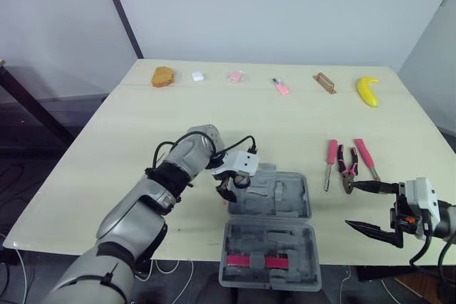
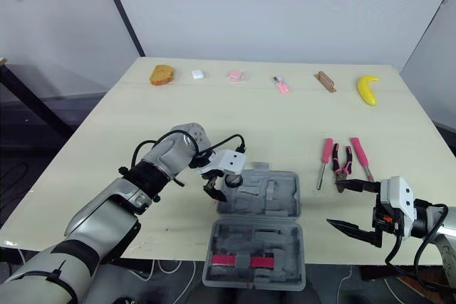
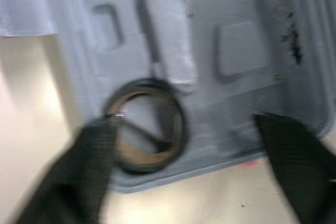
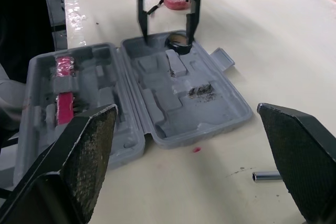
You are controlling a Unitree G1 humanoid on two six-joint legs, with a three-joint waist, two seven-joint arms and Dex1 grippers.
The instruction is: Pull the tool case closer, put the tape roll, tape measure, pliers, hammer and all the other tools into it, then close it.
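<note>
The grey tool case [image 1: 288, 201] lies open at the table's front edge, and its near half holds a pink-handled tool [image 1: 249, 260]. My left gripper [image 1: 231, 187] hangs open over the far half's left corner. The black tape roll [image 3: 147, 124] lies flat in the case between its fingers [image 3: 79, 177]. The right wrist view shows the same roll [image 4: 178, 40] under that gripper [image 4: 168, 30]. Right of the case, the pliers [image 1: 348, 165] lie on the table between two pink-handled screwdrivers [image 1: 331, 156] [image 1: 366, 156]. My right gripper [image 1: 368, 208] is open just in front of them, holding nothing.
Along the far edge sit a bread slice [image 1: 163, 76], a white earbud case [image 1: 198, 75], a pink object [image 1: 236, 76], a small pink item [image 1: 281, 87], a wooden block [image 1: 324, 82] and a banana [image 1: 368, 90]. Bare tabletop [image 1: 214, 119] separates them from the case.
</note>
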